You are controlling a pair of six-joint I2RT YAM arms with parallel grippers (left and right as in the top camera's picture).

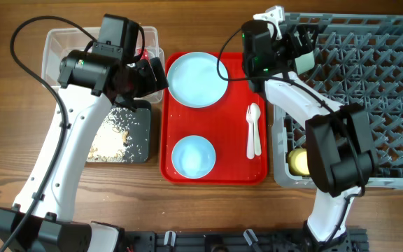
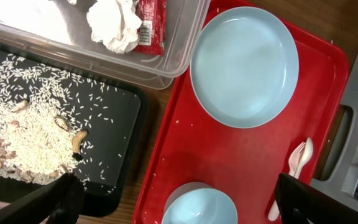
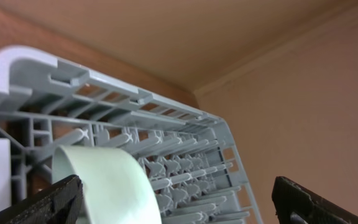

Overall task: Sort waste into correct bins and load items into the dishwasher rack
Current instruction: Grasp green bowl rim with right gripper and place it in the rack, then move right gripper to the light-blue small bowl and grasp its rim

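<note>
My left gripper (image 1: 148, 74) is open and empty, above the gap between the clear tub (image 1: 53, 47) and the red tray. In the left wrist view the pale blue bowl (image 2: 199, 205) shows between its fingers. The tub holds crumpled tissue (image 2: 114, 25) and a red wrapper (image 2: 149, 22). Rice scraps (image 2: 17, 134) lie on the black tray (image 1: 137, 133). The pale blue plate (image 1: 196, 78), the blue bowl (image 1: 193, 155) and a white fork and spoon are on the red tray. My right gripper (image 3: 182, 202) is open over the grey rack (image 3: 185, 155), with the pale green bowl (image 3: 110, 186) on edge beside its left finger. A yellow cup (image 1: 299, 161) sits in the rack.
The red serving tray (image 1: 222, 171) lies between the bins and the grey rack (image 1: 369, 84). The left arm's cable loops over the table's back left. Bare wooden table runs along the front edge.
</note>
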